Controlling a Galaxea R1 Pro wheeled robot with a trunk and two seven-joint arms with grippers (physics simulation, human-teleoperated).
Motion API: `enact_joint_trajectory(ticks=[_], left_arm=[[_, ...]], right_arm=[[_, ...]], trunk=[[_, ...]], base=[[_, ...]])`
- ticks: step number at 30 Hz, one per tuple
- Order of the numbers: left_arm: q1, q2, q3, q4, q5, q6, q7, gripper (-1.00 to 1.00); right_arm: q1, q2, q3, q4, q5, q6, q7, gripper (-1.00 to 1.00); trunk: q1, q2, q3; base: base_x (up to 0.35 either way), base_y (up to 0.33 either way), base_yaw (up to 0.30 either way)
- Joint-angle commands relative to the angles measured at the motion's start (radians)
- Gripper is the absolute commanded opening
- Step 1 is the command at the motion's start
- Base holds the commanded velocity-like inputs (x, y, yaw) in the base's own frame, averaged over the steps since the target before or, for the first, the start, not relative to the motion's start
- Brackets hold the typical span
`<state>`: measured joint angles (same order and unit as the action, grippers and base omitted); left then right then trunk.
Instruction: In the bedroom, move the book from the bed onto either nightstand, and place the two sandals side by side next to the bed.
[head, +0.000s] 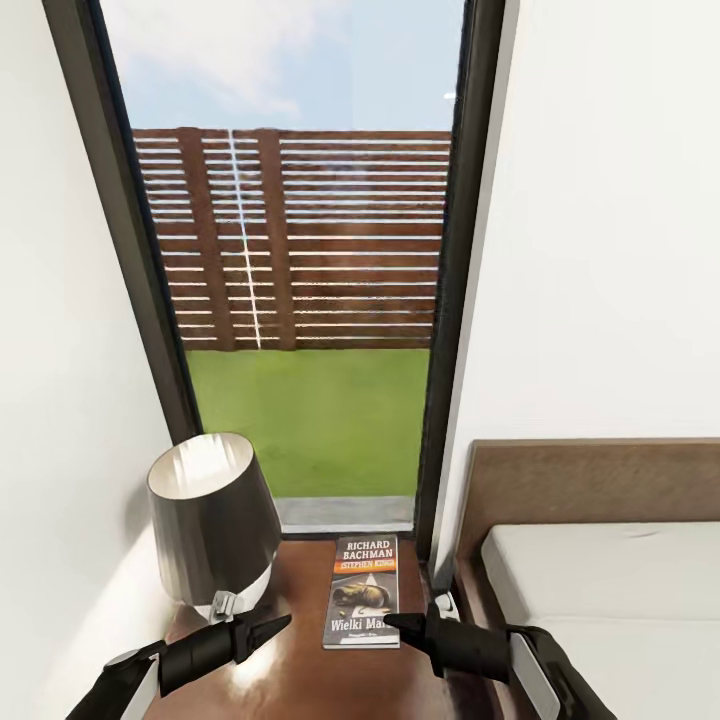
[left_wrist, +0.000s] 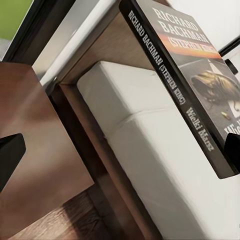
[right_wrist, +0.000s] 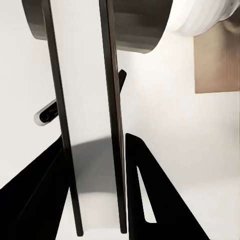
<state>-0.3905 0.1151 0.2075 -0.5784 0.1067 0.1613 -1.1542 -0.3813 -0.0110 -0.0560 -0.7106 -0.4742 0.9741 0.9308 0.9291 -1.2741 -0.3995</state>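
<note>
1. Two dark arms reach in from the lower edge of the head view, toward a tall window (head: 300, 250) with a slatted fence and grass outside.
2. The bed (head: 600, 590), with pale mattress and brown headboard, lies just beyond the right tool, on its outer side.
3. The nightstand (head: 300, 600), a glossy brown worktop, sits beneath both tools, between wall and bed.
4. The lamp (head: 215, 525), dark-shaded, stands on the worktop just ahead of the left tool.
5. The book (head: 364, 590) is held up above the worktop between the tools, its lower right corner at the right tool.
6. The right tool (head: 405, 625) has its fingers on either side of the book's page edge, seemingly gripping it.
7. The left tool (head: 270, 628) points toward the book, apart from it; its opening I cannot tell.
</note>
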Motion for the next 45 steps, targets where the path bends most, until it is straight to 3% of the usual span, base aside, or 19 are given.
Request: enact_joint_trajectory(ticks=[1, 45], left_arm=[[-0.001, 0.000, 0.001, 0.000, 0.004, 0.011, -0.004, 1.00], [-0.001, 0.000, 0.001, 0.029, 0.004, 0.011, -0.004, 1.00]], right_arm=[[-0.001, 0.000, -0.002, 0.000, 0.002, 0.004, 0.005, -1.00], [-0.001, 0.002, -0.001, 0.000, 0.002, 0.004, 0.005, -1.00]], trunk=[[0.004, -0.008, -0.004], [0.173, -0.316, -0.142]], base=[[0.000, 0.000, 0.000], [0.000, 0.000, 0.000]])
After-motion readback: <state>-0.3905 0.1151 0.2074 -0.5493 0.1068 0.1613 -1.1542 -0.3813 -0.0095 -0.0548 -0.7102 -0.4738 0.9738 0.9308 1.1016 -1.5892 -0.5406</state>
